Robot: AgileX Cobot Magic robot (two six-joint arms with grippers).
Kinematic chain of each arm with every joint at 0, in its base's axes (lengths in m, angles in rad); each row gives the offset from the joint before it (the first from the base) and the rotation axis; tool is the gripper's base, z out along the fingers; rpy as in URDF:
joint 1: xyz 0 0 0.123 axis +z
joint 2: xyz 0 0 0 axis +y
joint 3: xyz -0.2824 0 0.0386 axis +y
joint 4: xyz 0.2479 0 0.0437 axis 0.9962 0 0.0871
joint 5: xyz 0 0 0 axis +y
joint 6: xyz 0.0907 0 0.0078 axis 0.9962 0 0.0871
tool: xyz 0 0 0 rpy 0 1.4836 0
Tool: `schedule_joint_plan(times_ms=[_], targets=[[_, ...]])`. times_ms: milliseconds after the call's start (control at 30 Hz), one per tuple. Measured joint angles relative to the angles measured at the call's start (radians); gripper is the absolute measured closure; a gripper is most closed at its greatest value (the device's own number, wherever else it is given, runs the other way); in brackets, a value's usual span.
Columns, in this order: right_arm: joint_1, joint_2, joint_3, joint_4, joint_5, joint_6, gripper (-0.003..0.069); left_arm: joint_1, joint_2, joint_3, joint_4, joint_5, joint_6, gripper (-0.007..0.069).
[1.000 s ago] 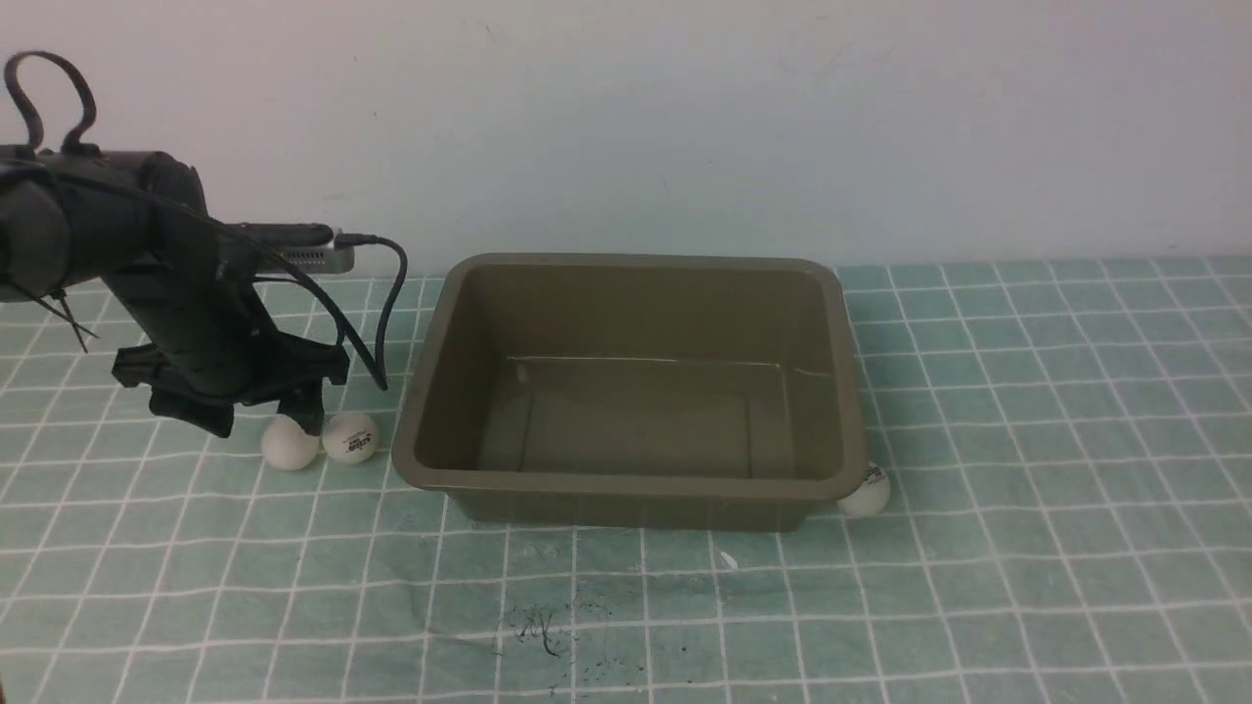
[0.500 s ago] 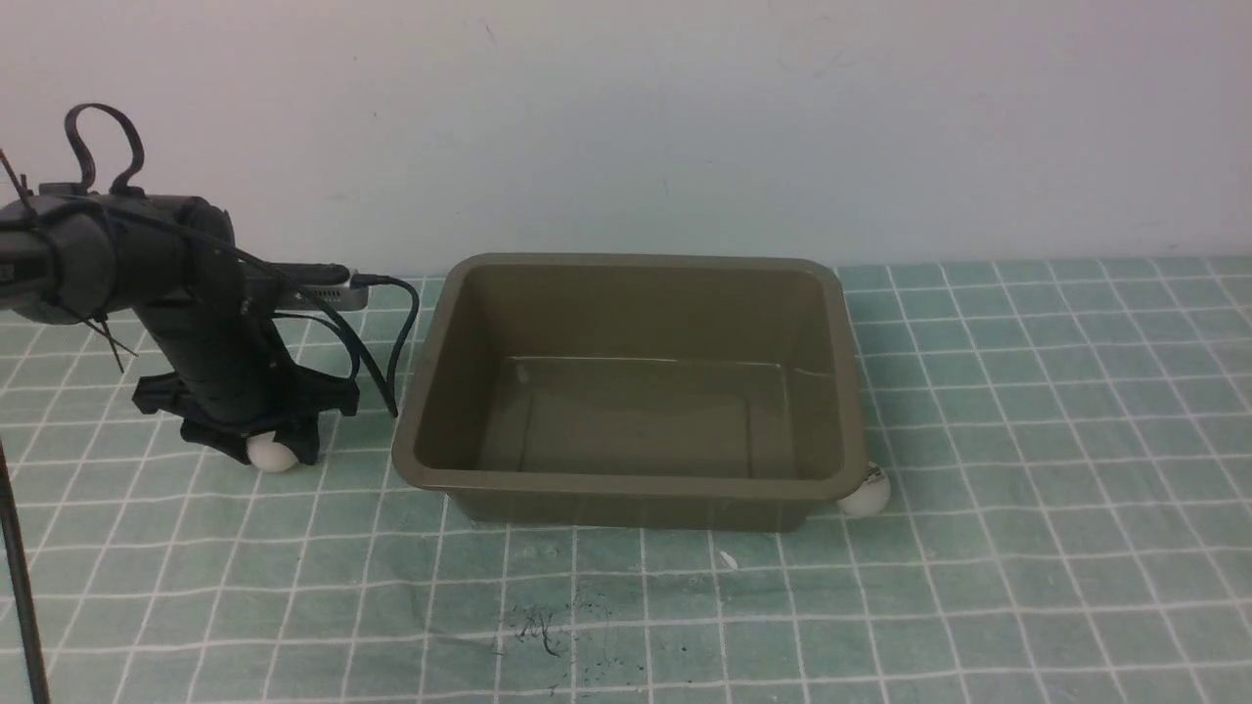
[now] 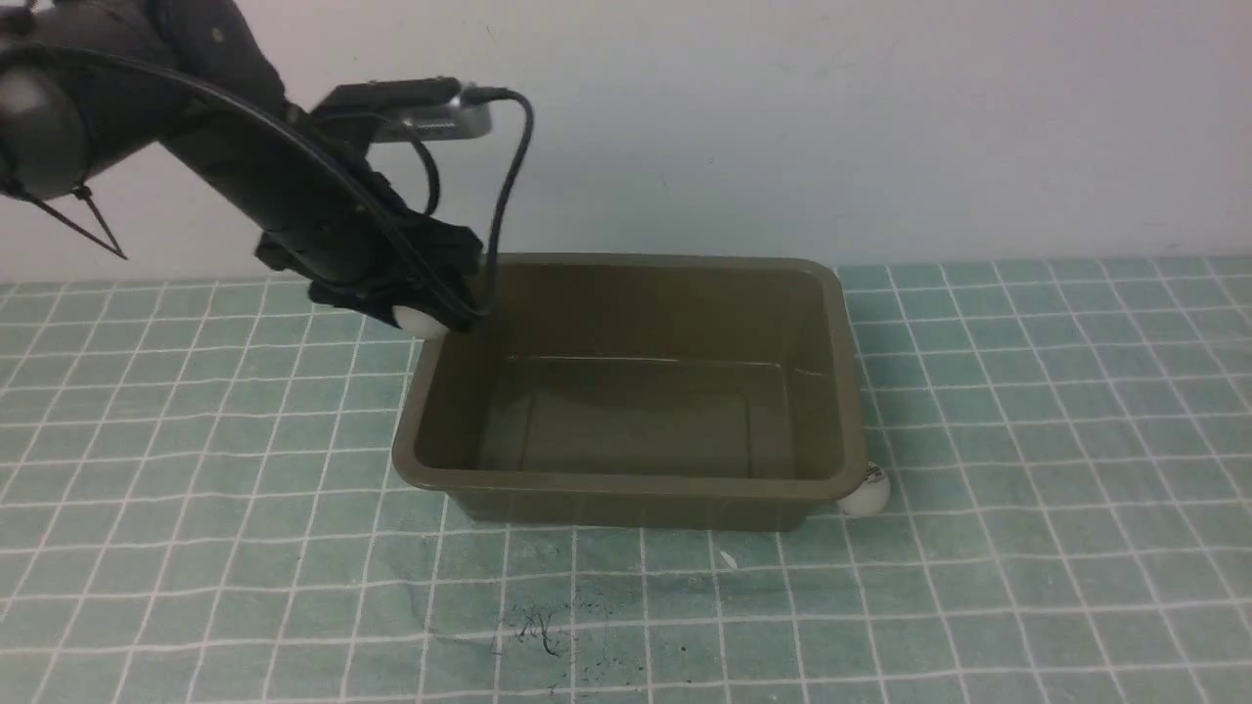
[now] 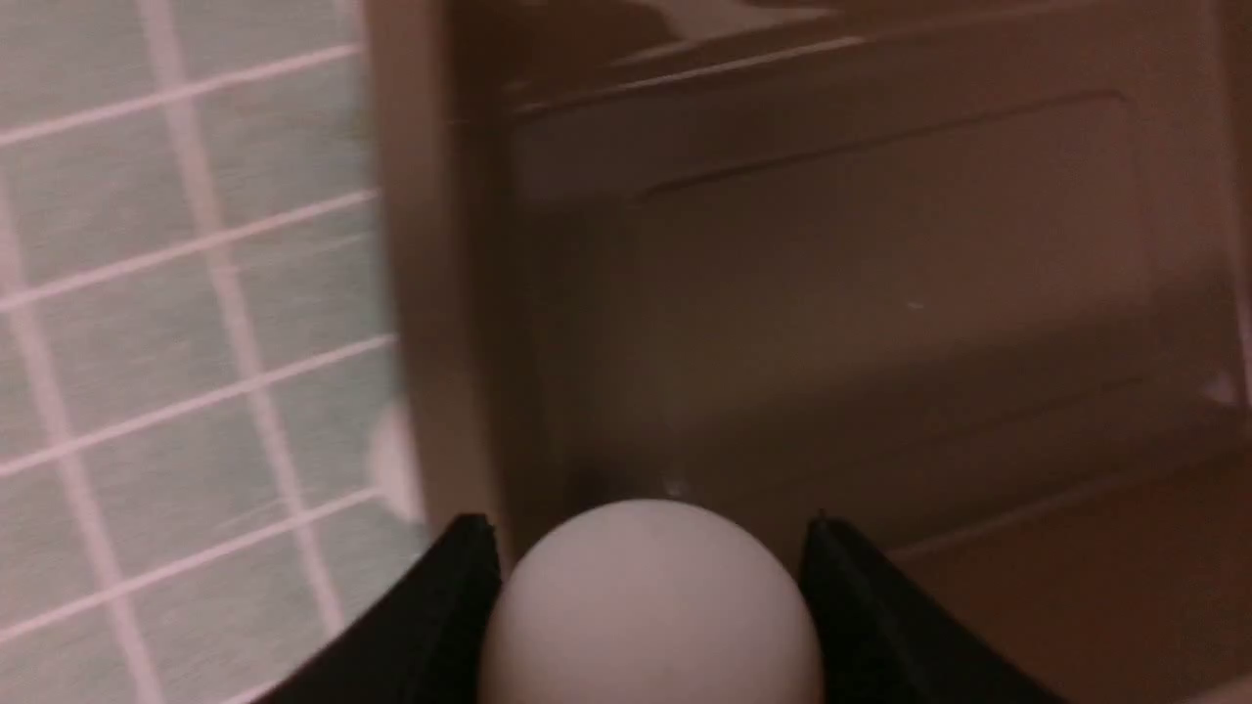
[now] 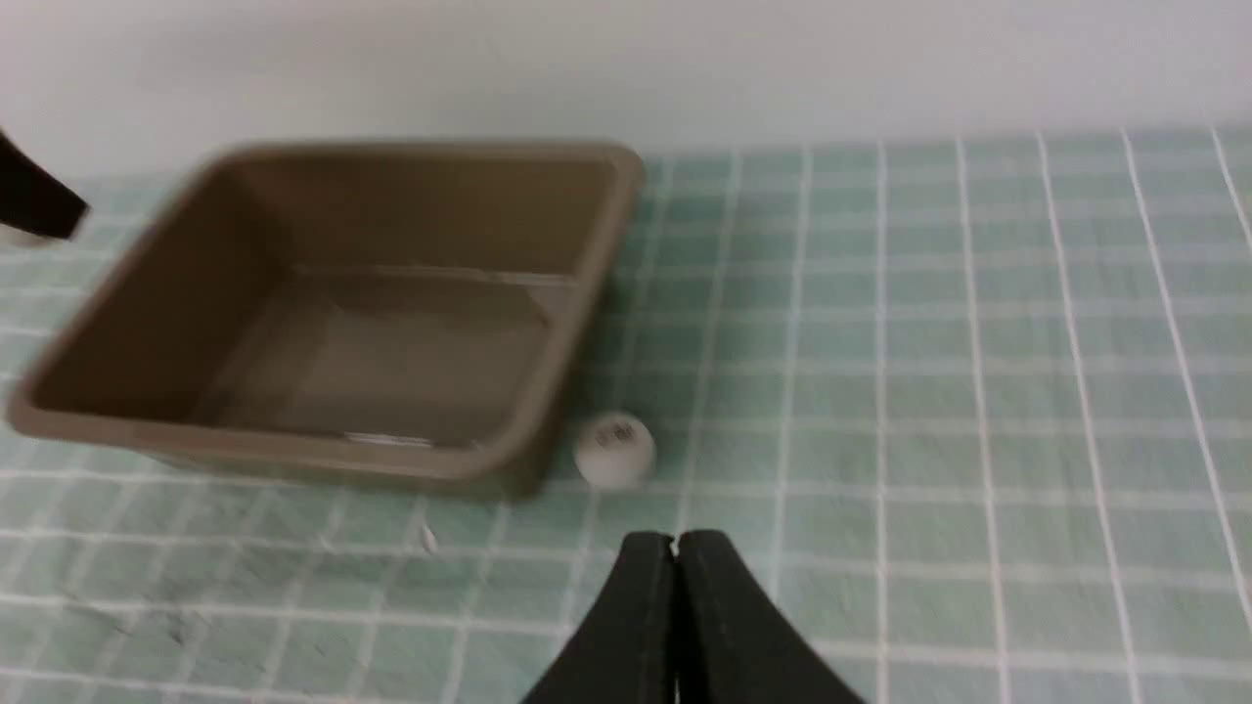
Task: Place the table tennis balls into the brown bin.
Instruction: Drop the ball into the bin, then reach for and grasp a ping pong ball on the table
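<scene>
The left gripper (image 3: 430, 311), pinching a table tennis ball (image 3: 416, 323), hangs over the brown bin (image 3: 626, 484) at its ten o'clock corner, so next I'd nudge inward and release, while the right gripper (image 5: 675, 557) has its jaws pressed together.

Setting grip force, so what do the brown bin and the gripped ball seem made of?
Brown bin: probably moulded plastic, slight sheen, rolled rim and rounded corners. Ball in the left gripper: likely plastic, matte white, smooth, no glare.
</scene>
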State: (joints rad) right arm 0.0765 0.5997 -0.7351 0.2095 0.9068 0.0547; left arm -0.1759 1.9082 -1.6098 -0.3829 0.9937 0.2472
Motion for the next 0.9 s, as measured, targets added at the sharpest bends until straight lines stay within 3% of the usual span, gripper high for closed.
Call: schedule_joint_plan(times_ms=[100,233,333,400,433,467,533,567,667,900], targets=[[0.000,0.153,-0.049,-0.041,0.052,0.023,0.0672,-0.039,0.032,0.000,-0.011,-0.003,0.013,0.0263],[0.000,0.391,-0.124,-0.027,0.058,-0.009,0.0662,-0.052,0.059,-0.008,-0.012,0.006,-0.013,0.0146],[0.000,0.517,-0.147,0.026,0.053,-0.055,0.0640,-0.040,0.058,-0.038,0.010,0.027,-0.035,0.0142],[0.002,0.622,-0.168,0.071,0.035,-0.125,0.0608,-0.014,0.049,-0.065,0.037,0.044,-0.053,0.0222],[0.002,0.696,-0.191,0.093,0.006,-0.166,0.0577,0.022,0.040,-0.077,0.059,0.057,-0.062,0.0340],[0.002,0.714,-0.193,0.097,0.003,-0.174,0.0568,0.027,0.039,-0.078,0.062,0.057,-0.062,0.0357],[0.004,0.784,-0.218,0.115,-0.029,-0.203,0.0523,0.074,0.031,-0.082,0.078,0.063,-0.063,0.0519],[0.017,0.852,-0.240,0.121,-0.068,-0.229,0.0461,0.112,0.036,-0.082,0.088,0.065,-0.064,0.0589],[0.056,0.935,-0.269,0.124,-0.129,-0.247,0.0363,0.153,0.072,-0.082,0.096,0.065,-0.064,0.0624],[0.144,1.120,-0.344,0.132,-0.227,-0.251,0.0199,0.174,0.180,-0.082,0.098,0.070,-0.064,0.0629]])
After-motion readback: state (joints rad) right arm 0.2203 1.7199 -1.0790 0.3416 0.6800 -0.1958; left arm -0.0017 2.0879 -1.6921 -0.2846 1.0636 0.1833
